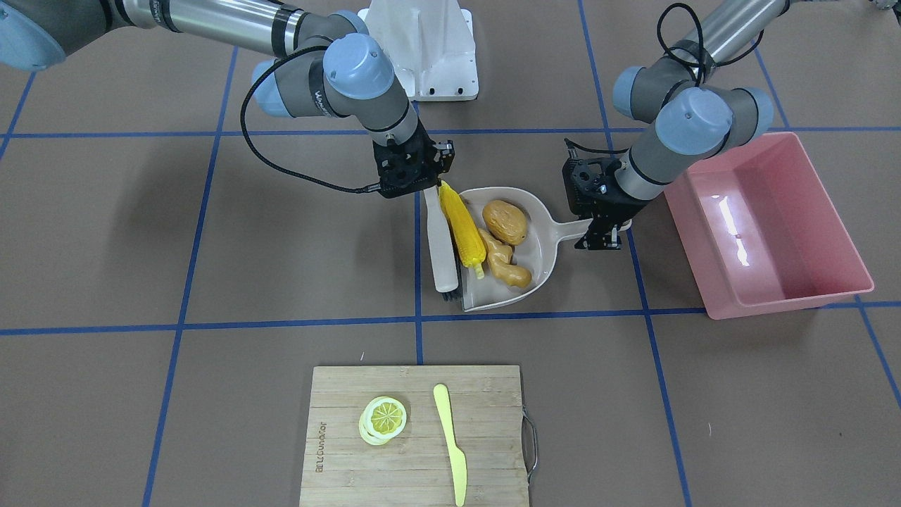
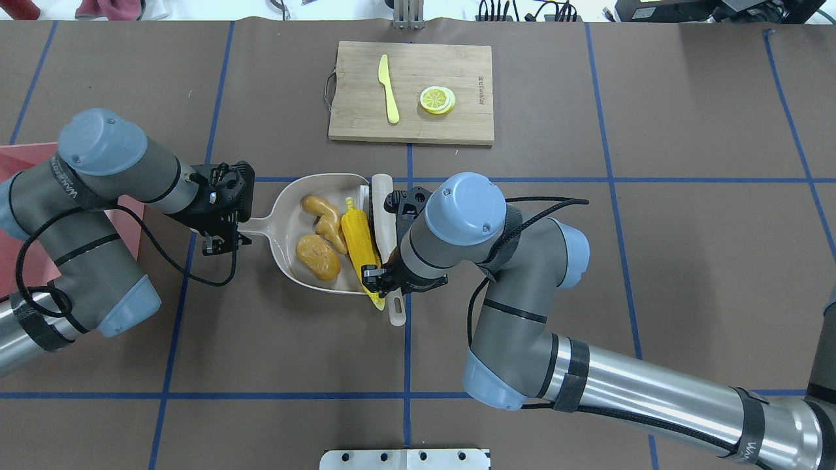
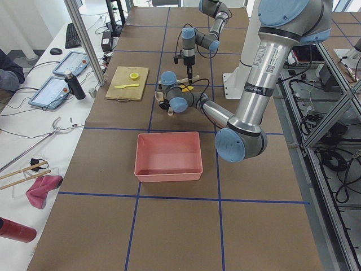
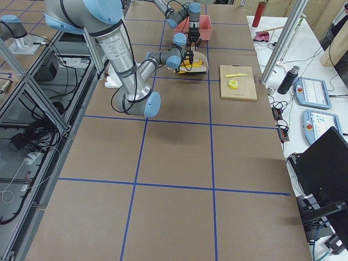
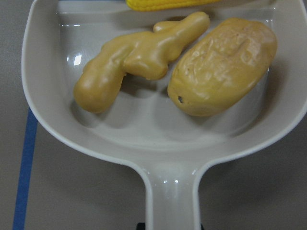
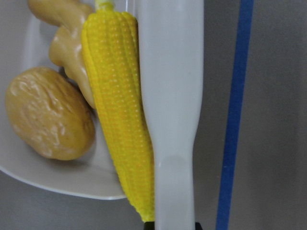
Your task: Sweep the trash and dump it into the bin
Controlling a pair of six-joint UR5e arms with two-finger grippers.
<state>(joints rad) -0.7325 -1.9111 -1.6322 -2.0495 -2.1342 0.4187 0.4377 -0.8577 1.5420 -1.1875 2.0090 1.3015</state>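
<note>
The dustpan [image 1: 545, 248] is gripped by its handle, the fingers of the left gripper [image 1: 605, 232] closed on it, while the brush [image 1: 438, 239] is clamped by its handle in the right gripper [image 1: 426, 186]. All the trash is seen in the pan. The potato-like lump [image 1: 505, 221] and ginger root [image 1: 507, 262] lie deep in the bowl, and the corn cob [image 1: 463, 229] is pinned along the open lip by the brush, one tip overhanging. In the front-facing view the bin [image 1: 767, 239] sits at three o'clock of the pan, apart from it on the surface [image 1: 281, 246]. The lift is judged the risky part. If the brush is drawn away, or the pan tipped toward its mouth, the cob could roll out. A hasty swing could spill everything short of the bin.
</note>
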